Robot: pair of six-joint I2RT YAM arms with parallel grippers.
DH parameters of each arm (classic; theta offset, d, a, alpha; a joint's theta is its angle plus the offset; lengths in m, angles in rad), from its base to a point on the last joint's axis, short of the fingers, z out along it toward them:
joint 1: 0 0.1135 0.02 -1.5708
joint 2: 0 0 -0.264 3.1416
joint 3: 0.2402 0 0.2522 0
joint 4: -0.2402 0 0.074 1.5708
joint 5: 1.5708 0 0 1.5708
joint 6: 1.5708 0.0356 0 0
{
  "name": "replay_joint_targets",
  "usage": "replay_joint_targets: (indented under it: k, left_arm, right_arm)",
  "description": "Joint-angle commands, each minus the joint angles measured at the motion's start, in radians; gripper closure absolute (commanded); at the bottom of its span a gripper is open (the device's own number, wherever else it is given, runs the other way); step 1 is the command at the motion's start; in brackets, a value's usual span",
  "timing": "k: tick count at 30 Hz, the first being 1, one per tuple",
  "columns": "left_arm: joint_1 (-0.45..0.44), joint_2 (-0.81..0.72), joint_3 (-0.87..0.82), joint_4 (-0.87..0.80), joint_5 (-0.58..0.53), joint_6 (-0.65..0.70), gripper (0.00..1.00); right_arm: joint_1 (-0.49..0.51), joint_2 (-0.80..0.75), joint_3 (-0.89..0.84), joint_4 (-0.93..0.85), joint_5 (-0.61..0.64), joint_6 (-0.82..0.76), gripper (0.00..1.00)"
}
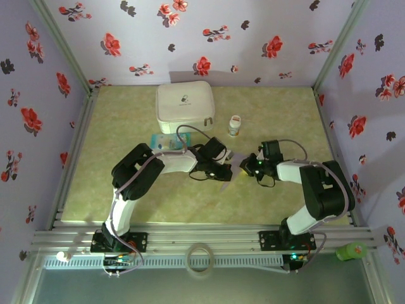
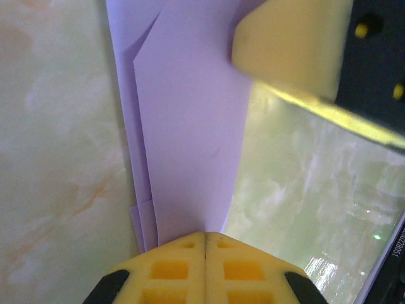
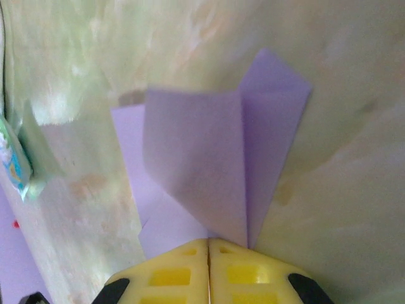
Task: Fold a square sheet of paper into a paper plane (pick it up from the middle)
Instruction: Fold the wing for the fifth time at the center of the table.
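My jaws were yellow. The paper plane was plain lavender, the table marbled pale green, the walls lilac with red and black flowers, the zip case white.

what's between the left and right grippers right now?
The folded thin lavender paper sheet, left gripper shut on it, right gripper opening; top external view.
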Motion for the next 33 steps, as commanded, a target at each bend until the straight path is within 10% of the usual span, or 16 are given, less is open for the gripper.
replay_joint_targets:
  k: [1,33]
  left_arm:
    - [-0.004,0.031,-0.057,-0.127,-0.040,0.017,0.96]
    - [0.008,0.044,-0.073,-0.088,-0.046,-0.012,0.96]
  right_arm:
    - [-0.038,-0.001,0.013,-0.022,0.103,0.014,0.92]
    - [-0.022,-0.169,-0.061,0.041,0.005,0.049,0.87]
